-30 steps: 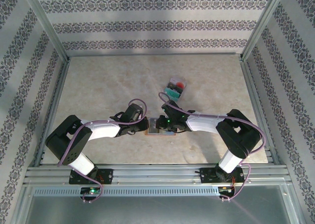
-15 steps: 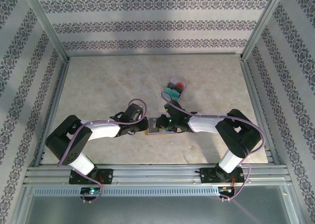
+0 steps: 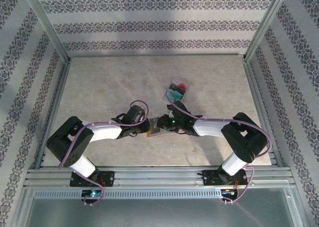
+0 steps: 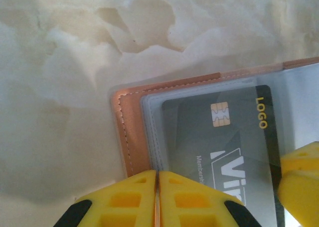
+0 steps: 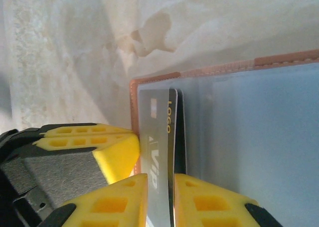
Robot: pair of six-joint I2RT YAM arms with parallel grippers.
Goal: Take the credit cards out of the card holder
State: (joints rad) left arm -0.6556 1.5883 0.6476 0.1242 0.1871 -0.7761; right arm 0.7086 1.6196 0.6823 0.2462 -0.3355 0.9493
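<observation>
The card holder, brown leather with grey-blue clear pockets, lies at the middle front of the table between both grippers. My left gripper is shut on the edge of the card holder, by its stitched brown border. A dark grey credit card with a gold chip and VIP lettering sits partly in the clear pocket. My right gripper is part open around this credit card, one finger on each side. Beside the card lies the card holder's pocket.
A small clear box of teal, black and red things lies on the table just beyond the right gripper. The left gripper reaches in from the left. Metal frame rails and patterned walls border the pale marbled table.
The card holder has tilted and turned a little between the grippers. The right arm has risen slightly. The jaws of both grippers stay as they were.
</observation>
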